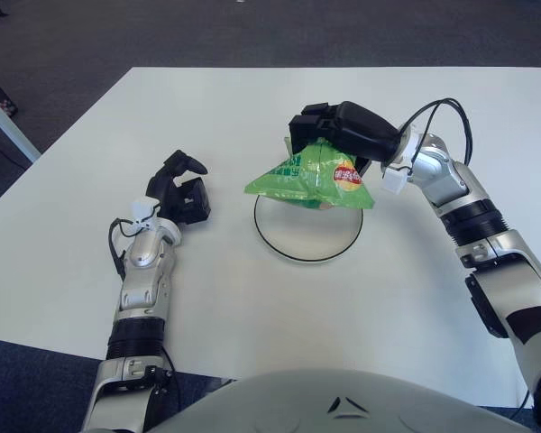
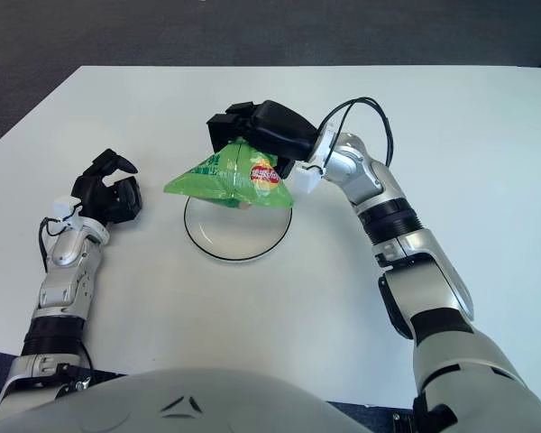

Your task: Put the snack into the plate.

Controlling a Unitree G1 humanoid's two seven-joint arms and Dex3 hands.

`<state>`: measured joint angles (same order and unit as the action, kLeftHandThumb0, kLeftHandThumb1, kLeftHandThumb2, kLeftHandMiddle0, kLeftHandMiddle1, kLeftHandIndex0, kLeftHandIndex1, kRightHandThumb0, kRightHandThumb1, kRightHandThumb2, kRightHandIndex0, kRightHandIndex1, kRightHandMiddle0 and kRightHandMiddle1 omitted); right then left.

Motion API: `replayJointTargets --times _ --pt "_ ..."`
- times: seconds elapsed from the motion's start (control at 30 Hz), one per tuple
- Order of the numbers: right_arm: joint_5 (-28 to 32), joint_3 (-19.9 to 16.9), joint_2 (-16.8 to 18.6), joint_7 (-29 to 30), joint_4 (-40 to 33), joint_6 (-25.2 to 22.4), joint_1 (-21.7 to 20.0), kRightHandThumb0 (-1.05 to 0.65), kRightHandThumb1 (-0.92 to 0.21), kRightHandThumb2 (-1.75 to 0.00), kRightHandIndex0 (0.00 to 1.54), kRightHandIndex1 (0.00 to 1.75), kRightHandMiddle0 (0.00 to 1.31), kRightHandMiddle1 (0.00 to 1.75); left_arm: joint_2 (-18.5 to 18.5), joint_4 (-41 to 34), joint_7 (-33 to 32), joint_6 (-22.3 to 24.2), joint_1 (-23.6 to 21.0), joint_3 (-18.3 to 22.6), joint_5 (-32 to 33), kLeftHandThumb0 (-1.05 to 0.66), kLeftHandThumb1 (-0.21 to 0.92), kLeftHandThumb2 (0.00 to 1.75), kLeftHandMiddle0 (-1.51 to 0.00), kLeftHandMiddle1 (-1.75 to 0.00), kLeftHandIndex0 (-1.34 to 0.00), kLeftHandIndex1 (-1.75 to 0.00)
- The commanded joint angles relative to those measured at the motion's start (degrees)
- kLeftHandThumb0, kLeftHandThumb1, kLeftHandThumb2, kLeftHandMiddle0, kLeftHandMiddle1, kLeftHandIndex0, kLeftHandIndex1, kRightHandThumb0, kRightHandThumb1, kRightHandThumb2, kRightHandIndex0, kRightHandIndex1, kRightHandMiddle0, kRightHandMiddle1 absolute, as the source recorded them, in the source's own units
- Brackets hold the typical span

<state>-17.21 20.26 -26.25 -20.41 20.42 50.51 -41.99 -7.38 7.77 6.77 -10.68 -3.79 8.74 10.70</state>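
Observation:
A green snack bag [image 1: 314, 175] with a red and yellow logo hangs over the far part of a white plate with a dark rim [image 1: 279, 244] in the middle of the table. My right hand [image 1: 334, 131] grips the bag's top edge from above and holds it over the plate. Whether the bag's underside touches the plate cannot be told. The bag hides the plate's far rim. My left hand [image 1: 182, 194] shows left of the plate, its fingers curled and holding nothing.
The white table [image 1: 252, 307] spreads around the plate, with its left edge and far edge in view. Dark carpet floor [image 1: 54, 54] lies beyond. A white table leg or frame [image 1: 4, 122] stands at far left.

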Motion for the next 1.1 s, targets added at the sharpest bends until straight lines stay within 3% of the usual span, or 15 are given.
replayJointTargets --times 0.0,0.17,0.23,0.33,0.53,0.6,0.67,0.7,0.73,0.77,0.87,0.9,1.07 --pt "1.9 0.7 -0.7 -3.8 -2.4 -1.3 0.9 0.00 -0.11 -1.54 0.79 1.67 0.54 1.75 6.3 7.7 -0.6 -0.8 8.6 -1.6 0.3 -0.47 0.35 1.27 -1.19 -1.75 -0.58 -1.75" --pt "2.5 1.2 -1.6 -7.8 -3.5 -2.2 1.3 0.00 -0.12 -1.53 0.78 1.68 0.53 1.75 6.3 7.7 -0.7 -0.6 8.6 -1.6 0.3 -0.47 0.35 1.27 -1.18 -1.75 -0.58 -1.75" --pt "2.3 1.5 -2.1 -9.4 -3.9 -2.6 1.3 0.00 -0.08 -1.59 0.80 1.71 0.56 1.74 6.3 7.7 -0.7 -0.6 8.6 -1.6 0.3 -0.47 0.35 1.27 -1.18 -1.75 -0.58 -1.75" --pt "2.1 2.0 -3.4 -12.6 -3.7 -3.6 0.9 0.00 -0.08 -1.56 0.79 1.74 0.62 1.64 6.3 7.8 -0.7 -0.8 8.5 -1.6 0.3 -0.47 0.35 1.27 -1.18 -1.75 -0.58 -1.75" --pt "2.8 3.5 -5.0 -17.9 -1.8 -2.5 -0.7 -0.01 -0.23 -1.36 0.69 1.75 0.55 1.54 6.3 8.1 -0.6 -1.2 8.4 -1.5 0.2 -0.47 0.35 1.28 -1.20 -1.75 -0.59 -1.75" --pt "2.9 3.7 -5.1 -18.5 -0.8 -1.2 -0.9 -0.01 -0.41 -1.14 0.57 1.75 0.44 1.52 6.3 8.2 -0.5 -1.3 8.3 -1.5 0.2 -0.47 0.35 1.28 -1.21 -1.75 -0.59 -1.75" --pt "2.7 3.9 -5.2 -18.7 0.2 0.8 -1.5 -0.01 -0.51 -1.03 0.49 1.75 0.36 1.54 6.3 8.2 -0.5 -1.2 8.3 -1.5 0.2 -0.47 0.35 1.28 -1.21 -1.75 -0.59 -1.75" --pt "2.5 4.0 -5.2 -18.8 0.7 1.9 -1.8 -0.12 -0.43 -1.04 0.35 1.65 0.23 1.49 6.3 8.2 -0.6 -1.2 8.3 -1.5 0.2 -0.47 0.35 1.28 -1.21 -1.75 -0.59 -1.75" --pt "2.5 4.4 -5.4 -19.2 1.5 3.6 -2.4 -0.17 -0.39 -1.06 0.29 1.61 0.19 1.47 6.3 8.2 -0.5 -1.2 8.3 -1.5 0.2 -0.47 0.35 1.28 -1.21 -1.75 -0.59 -1.75" --pt "2.5 4.6 -5.4 -19.5 2.2 4.7 -2.8 -0.25 -0.34 -1.07 0.21 1.46 0.12 1.37 6.3 8.2 -0.5 -1.1 8.3 -1.5 0.2 -0.47 0.35 1.27 -1.20 -1.75 -0.58 -1.75" --pt "3.0 5.3 -5.7 -20.6 4.0 7.4 -4.0 -0.36 -0.29 -1.08 0.10 1.21 0.04 1.22 6.2 8.2 -0.4 -1.1 8.3 -1.5 0.3 -0.46 0.36 1.27 -1.19 -1.75 -0.58 -1.75" --pt "3.2 5.5 -5.7 -21.0 4.6 8.4 -4.4 -0.41 -0.31 -1.05 0.07 1.07 0.02 1.14 6.2 8.2 -0.4 -1.0 8.3 -1.5 0.3 -0.46 0.36 1.27 -1.19 -1.75 -0.58 -1.75" --pt "2.6 6.1 -5.8 -21.7 6.9 12.6 -6.2 -0.55 -0.39 -0.94 0.02 0.71 0.00 0.91 6.3 8.4 -0.4 -1.2 8.2 -1.4 0.4 -0.46 0.36 1.27 -1.19 -1.75 -0.58 -1.75"
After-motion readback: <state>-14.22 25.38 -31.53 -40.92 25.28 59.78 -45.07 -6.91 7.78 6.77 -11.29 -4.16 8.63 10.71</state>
